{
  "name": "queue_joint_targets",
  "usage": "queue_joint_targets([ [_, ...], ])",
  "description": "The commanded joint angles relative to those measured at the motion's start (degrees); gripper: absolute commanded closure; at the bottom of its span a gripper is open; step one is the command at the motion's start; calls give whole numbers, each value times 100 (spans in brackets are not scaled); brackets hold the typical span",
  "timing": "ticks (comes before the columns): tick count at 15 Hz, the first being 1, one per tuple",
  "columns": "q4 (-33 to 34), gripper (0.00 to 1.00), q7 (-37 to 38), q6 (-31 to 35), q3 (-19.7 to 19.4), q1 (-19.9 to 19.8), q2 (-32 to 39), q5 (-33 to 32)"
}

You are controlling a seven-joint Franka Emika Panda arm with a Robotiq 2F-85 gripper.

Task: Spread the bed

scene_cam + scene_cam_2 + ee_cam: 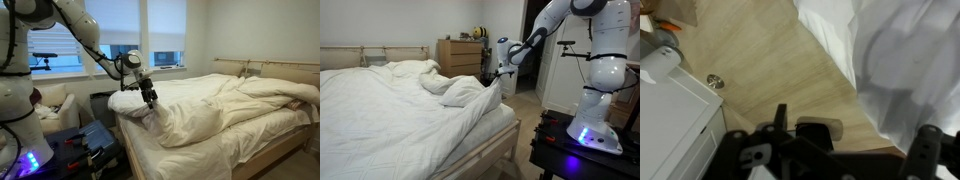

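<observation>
The bed (285, 140) has a pale wooden frame and headboard (360, 55), and white sheets. Its bulky white duvet (200, 115) lies bunched and folded back, leaving bare sheet near the foot corner; it shows in both exterior views (450, 90). My gripper (150, 97) hovers at the duvet's raised edge by that corner (498, 75). In the wrist view the gripper (853, 130) has its fingers wide apart over the wooden floor, with white duvet cloth (910, 60) to the right. Nothing is between the fingers.
A wooden dresser (460, 55) stands behind the bed by the wall. A small white armchair (55, 105) sits under the window. The robot's base stands beside the bed (590, 120). A white door (670, 115) is close on the floor side.
</observation>
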Motion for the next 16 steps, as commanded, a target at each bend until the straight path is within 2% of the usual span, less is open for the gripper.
queue_joint_targets([
  [1,274,0,-866,-181,14,-56,97,594],
  [2,265,0,-1093,-253,21,-29,68,767],
  [4,44,0,-1565,44,24,4,-182,937],
  [7,-265,0,-1919,922,9,-13,-506,1034],
  [9,-373,0,-2424,1192,86,-64,-631,1833],
  [10,-254,0,-2644,718,113,-29,-655,2334],
  [12,-76,0,-2924,128,96,5,-672,2776],
  [16,315,0,-3179,-1084,86,-4,-659,2938],
])
